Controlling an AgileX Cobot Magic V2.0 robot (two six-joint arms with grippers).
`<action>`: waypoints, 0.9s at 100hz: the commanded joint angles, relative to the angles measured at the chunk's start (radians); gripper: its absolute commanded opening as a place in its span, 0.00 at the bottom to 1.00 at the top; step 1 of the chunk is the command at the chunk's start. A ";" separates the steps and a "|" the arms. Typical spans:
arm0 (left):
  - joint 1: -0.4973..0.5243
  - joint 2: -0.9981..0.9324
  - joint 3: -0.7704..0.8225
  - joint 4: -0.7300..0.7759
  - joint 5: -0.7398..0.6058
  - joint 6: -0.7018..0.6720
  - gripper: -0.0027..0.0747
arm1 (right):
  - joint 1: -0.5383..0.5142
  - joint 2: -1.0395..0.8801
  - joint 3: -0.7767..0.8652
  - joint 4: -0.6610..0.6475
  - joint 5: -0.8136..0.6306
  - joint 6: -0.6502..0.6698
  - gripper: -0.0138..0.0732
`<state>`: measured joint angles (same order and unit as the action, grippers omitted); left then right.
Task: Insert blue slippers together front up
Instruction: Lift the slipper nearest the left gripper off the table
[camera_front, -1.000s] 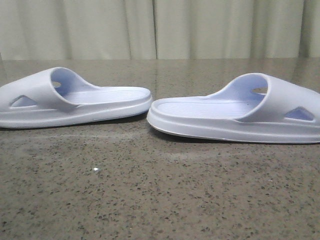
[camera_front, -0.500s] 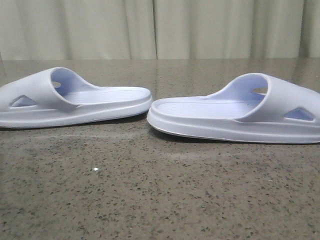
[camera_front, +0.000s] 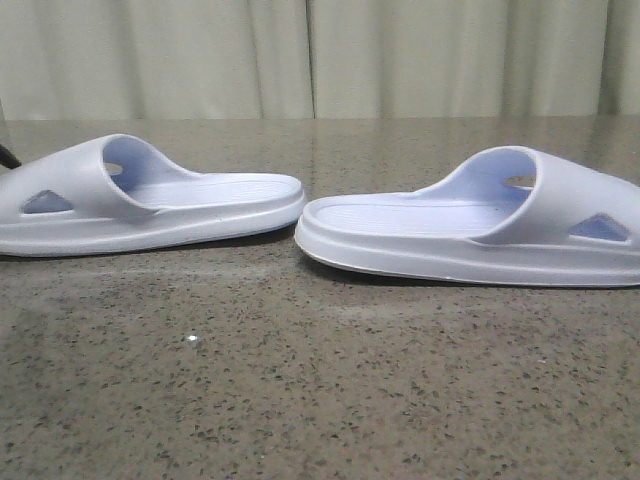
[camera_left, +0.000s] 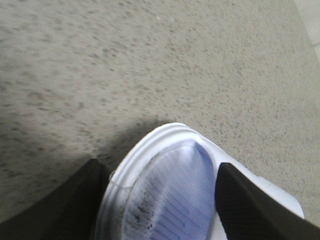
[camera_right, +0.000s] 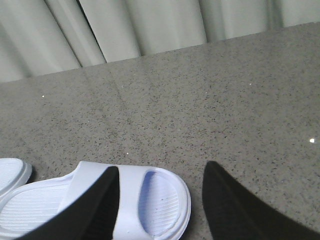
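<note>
Two pale blue-white slippers lie on the table, heels facing each other. The left slipper (camera_front: 150, 200) has its strap to the left. The right slipper (camera_front: 470, 230) has its strap to the right. My left gripper (camera_left: 160, 165) is open, its fingers (camera_left: 65, 205) either side of a rounded end of the left slipper (camera_left: 170, 195), whose ribbed footbed is smudged dark. A dark sliver of this gripper (camera_front: 6, 157) shows at the front view's left edge. My right gripper (camera_right: 161, 170) is open above the strap end of the right slipper (camera_right: 160, 200); it holds nothing.
The speckled grey stone table (camera_front: 300, 380) runs back to a pale curtain (camera_front: 320, 55). The other slipper's end (camera_right: 12, 175) shows at the edge of the right wrist view.
A dark sliver of my left gripper has come into the front view at the left edge, behind the left slipper. The slippers have not moved.
</note>
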<state>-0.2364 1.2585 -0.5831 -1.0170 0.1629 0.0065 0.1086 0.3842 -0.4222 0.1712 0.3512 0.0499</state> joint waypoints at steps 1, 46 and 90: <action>-0.026 0.025 -0.028 -0.013 0.021 -0.007 0.58 | -0.003 0.013 -0.038 0.003 -0.083 -0.004 0.53; -0.026 0.059 -0.029 0.005 0.021 -0.007 0.10 | -0.003 0.013 -0.038 0.003 -0.083 -0.004 0.52; -0.026 -0.016 -0.029 0.019 0.023 -0.001 0.06 | -0.003 0.013 -0.038 0.003 -0.083 -0.004 0.53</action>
<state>-0.2519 1.2983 -0.5991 -1.0044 0.1708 0.0000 0.1086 0.3842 -0.4222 0.1712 0.3495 0.0499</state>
